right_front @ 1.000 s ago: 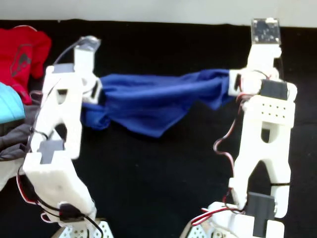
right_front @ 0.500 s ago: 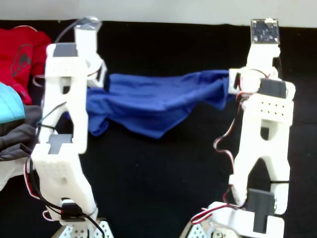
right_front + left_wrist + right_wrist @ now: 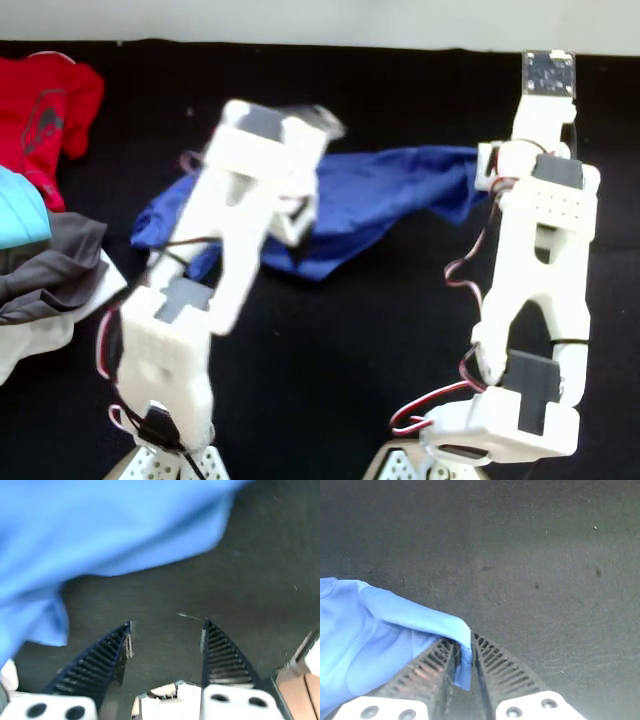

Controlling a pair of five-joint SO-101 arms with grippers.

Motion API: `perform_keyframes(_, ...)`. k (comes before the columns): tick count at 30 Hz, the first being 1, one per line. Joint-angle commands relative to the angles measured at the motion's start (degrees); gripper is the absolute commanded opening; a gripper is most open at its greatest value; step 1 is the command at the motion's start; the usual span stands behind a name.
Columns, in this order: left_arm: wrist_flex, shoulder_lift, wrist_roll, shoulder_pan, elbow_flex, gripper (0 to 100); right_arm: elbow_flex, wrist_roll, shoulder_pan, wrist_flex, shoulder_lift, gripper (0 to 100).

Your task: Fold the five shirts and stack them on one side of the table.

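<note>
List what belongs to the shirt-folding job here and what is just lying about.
Job:
- blue shirt, gripped by the shut right pincer
- left pincer, open
- red shirt, light blue shirt, grey shirt and white shirt, heaped at one side

Just there:
- black table cover
- pale wall behind

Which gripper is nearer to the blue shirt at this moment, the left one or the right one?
Right. The right gripper is shut on an edge of the blue shirt; the left gripper is open beside the cloth, not gripping it.
</note>
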State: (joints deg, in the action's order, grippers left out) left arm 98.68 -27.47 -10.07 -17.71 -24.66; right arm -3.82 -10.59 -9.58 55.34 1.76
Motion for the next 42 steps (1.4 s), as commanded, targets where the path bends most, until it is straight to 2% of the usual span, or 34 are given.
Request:
perform_keyframes(1, -7.38, -0.66, 0.35, -3.56, 3.91, 22, 3.12, 0.44, -1.19, -1.27, 0.31, 0.6)
perform_keyframes(4, -12.31, -3.47, 0.53, -3.38, 4.79, 22, 3.12, 0.44, -1.27, -1.27, 0.4, 0.6)
perform_keyframes(12, -16.97, -12.44, 0.7, -2.07, 2.42, 22, 3.03, 0.44, -0.92, -1.19, 0.4, 0.6)
perform_keyframes(18, -16.53, -16.75, 3.96, -0.04, -6.99, 22, 2.77, 0.44, -0.92, -1.19, 0.4, 0.6)
perform_keyframes(26, -15.47, -21.67, 3.6, 2.51, -10.95, 19, 2.77, 0.44, -1.19, -0.04, 0.4, 0.6)
perform_keyframes(29, -9.41, -19.91, 3.6, 4.44, -14.64, 2, 3.12, 0.44, -1.19, 4.35, 0.48, 0.6)
perform_keyframes(30, -6.51, -19.03, 3.6, 5.32, -16.57, 0, 3.12, 0.44, -1.27, 6.2, 0.48, 0.6)
perform_keyframes(31, -3.6, -18.07, 3.6, 6.2, -18.42, 2, 3.12, 0.44, -1.63, 7.87, 0.48, 0.6)
perform_keyframes(34, 2.2, -14.73, 3.6, 9.19, -23.52, 1, 3.21, 0.44, -2.86, 10.77, 0.57, 0.6)
perform_keyframes(38, 2.64, -6.46, 3.6, 13.23, -24.4, 1, 3.21, 0.53, -3.65, 12.62, 6.55, 0.6)
perform_keyframes(42, 2.73, 7.25, 3.6, 14.46, -19.47, 1, 3.21, 0.53, -3.65, 13.49, 17.27, 0.6)
